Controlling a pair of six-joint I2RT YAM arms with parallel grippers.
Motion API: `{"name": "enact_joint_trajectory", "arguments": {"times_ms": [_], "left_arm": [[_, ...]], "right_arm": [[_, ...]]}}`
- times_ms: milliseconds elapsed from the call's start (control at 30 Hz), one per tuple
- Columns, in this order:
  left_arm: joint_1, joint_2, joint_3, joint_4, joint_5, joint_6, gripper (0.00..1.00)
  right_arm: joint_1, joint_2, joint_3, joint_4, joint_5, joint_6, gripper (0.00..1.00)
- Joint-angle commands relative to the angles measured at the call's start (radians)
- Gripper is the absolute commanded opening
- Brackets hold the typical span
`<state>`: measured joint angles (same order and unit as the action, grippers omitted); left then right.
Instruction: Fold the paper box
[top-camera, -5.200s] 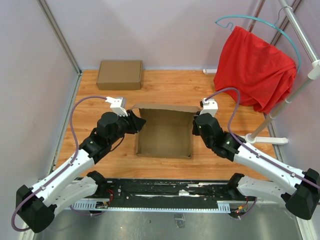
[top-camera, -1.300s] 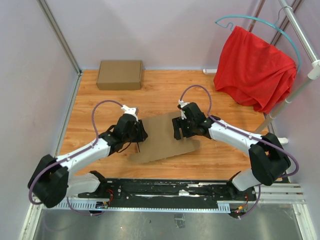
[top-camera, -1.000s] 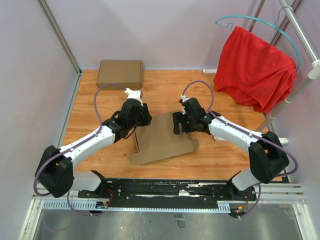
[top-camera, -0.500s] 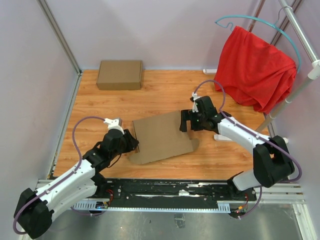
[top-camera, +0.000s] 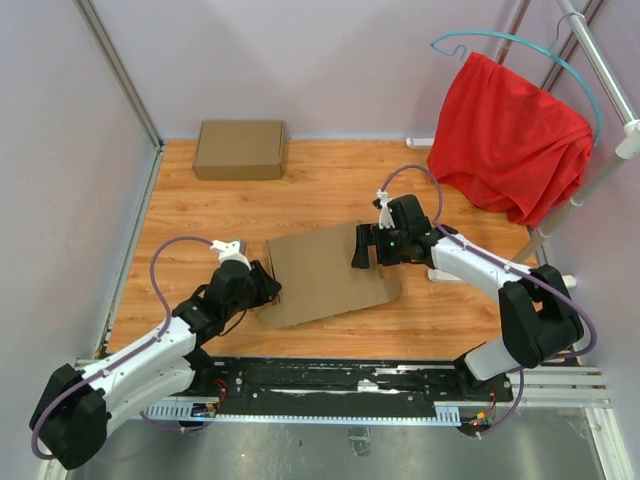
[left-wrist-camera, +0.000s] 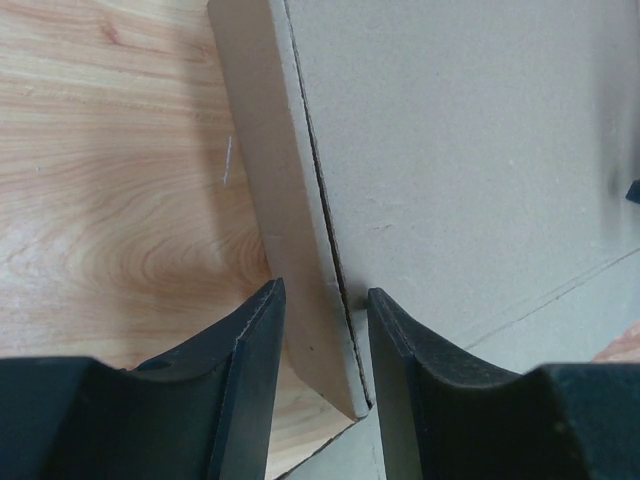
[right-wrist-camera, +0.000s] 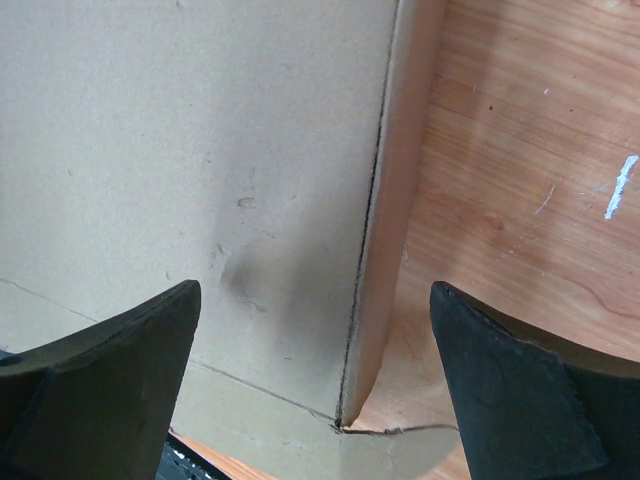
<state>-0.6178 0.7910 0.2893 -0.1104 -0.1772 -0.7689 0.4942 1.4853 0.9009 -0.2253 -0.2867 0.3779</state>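
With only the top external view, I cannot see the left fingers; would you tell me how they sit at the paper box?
Observer: The left gripper straddles the side wall of the paper box near its corner, one finger on each side.
Operator: Thank you; and how do the right jaws stand?
Observer: The right gripper is wide open across the opposite side edge, one finger above the box top, the other above the wooden table.

Bright, even overhead light, no glare. Close wrist views show soft shadows on the paper box (right-wrist-camera: 200, 150) and slightly blurred dark fingers (left-wrist-camera: 240, 390).
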Motion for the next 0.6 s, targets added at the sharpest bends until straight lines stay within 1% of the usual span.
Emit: {"name": "enact_joint_trajectory", "arguments": {"times_ms": [0,200,400,567], "left_arm": [[-0.003,0.08,0.002,0.09,-0.002,0.013,0.44],[-0.003,0.218,0.065,0.126,0.007,0.052,0.44],[-0.004,0.313,0.143,0.161,0.013,0.086,0.44],[-0.003,0.404,0.263,0.156,-0.038,0.165,0.45]], "right_arm": [[-0.011,-0.007,-0.028,0.02,-0.019,0.003,0.97],[-0.011,-0.015,-0.045,0.037,-0.037,0.016,0.95],[-0.009,-0.02,-0.065,0.088,-0.025,0.047,0.94],[-0.009,0.035,-0.002,0.113,-0.014,0.071,0.93]]}}
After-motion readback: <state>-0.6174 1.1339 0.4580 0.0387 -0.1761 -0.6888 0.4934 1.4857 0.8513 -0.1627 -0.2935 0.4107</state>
